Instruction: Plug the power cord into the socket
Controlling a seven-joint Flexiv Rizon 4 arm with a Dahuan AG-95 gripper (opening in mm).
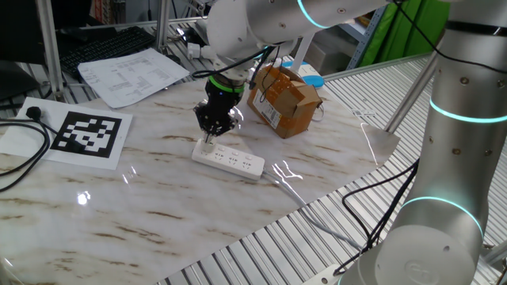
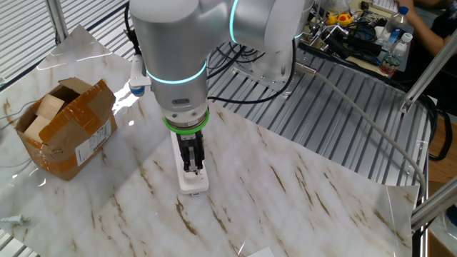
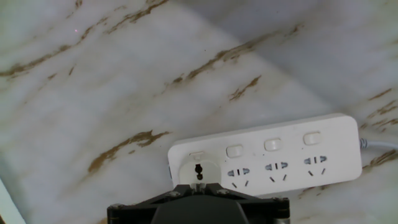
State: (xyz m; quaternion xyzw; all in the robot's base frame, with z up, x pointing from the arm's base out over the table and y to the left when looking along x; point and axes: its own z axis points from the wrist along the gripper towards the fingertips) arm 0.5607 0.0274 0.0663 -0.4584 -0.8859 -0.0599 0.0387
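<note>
**Desk:** What have you got at the marbled worktop (image 1: 158,214)?

**Arm:** My gripper (image 1: 211,136) points straight down over one end of the socket (image 1: 230,158), the long white power strip lying flat on the stone-patterned surface. In one fixed view that is the strip's left end; in the other fixed view it is the near end, with the rest of the strip running away under my wrist.

**Desk:** And the jaws?

**Arm:** Drawn fully together. In the other fixed view the dark fingers stand side by side right above the end outlet. Whether they pinch anything between them, I cannot tell; the tips are too small and dark to read.

**Desk:** Where is the power cord?

**Arm:** In the hand view a small white round piece with dark marks, the power cord (image 3: 199,172), sits at the end outlet of the strip, just in front of my gripper's black body. Three more outlets, each with a switch above it, run off to the right, and a thin pale cable (image 3: 380,144) leaves the far right end.

**Desk:** Anything else around?

**Arm:** A taped brown cardboard box (image 1: 283,99) stands just beyond the strip, apart from it. A black-and-white marker sheet (image 1: 87,134) and a printed paper (image 1: 131,75) lie off to the left.
</note>
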